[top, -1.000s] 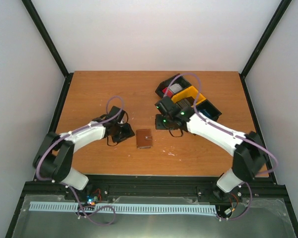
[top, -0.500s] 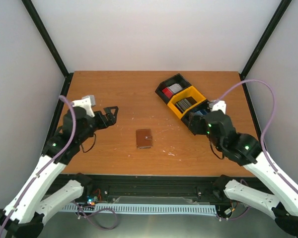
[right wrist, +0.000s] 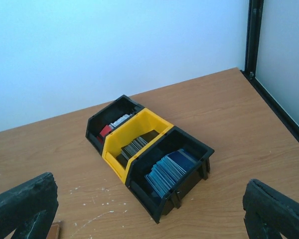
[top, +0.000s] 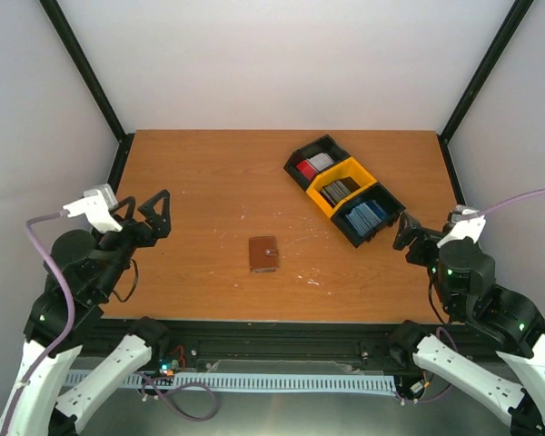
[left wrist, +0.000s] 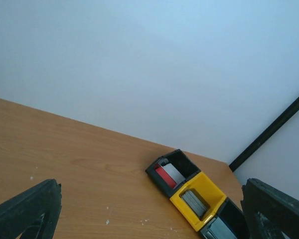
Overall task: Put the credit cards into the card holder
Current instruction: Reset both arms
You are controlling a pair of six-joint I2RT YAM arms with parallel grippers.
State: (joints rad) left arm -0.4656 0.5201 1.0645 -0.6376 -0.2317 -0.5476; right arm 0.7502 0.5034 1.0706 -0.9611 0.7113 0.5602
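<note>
Your right wrist view shows only a brown corner of the card holder (top: 263, 254). It lies shut, alone, mid-table (top: 191, 163). The credit cards (top: 364, 216) sit in the tray (right wrist: 113, 160), well apart from it. Your left claw (top: 145, 211) and right claw (top: 413, 238) are spread wide, holding nothing.

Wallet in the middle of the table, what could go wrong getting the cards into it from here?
The wallet lies shut and loose on the table, so prying it open may just push it around. The blue cards sit packed tight in a deep bin, so a pick may lift several or catch on the wall.
</note>
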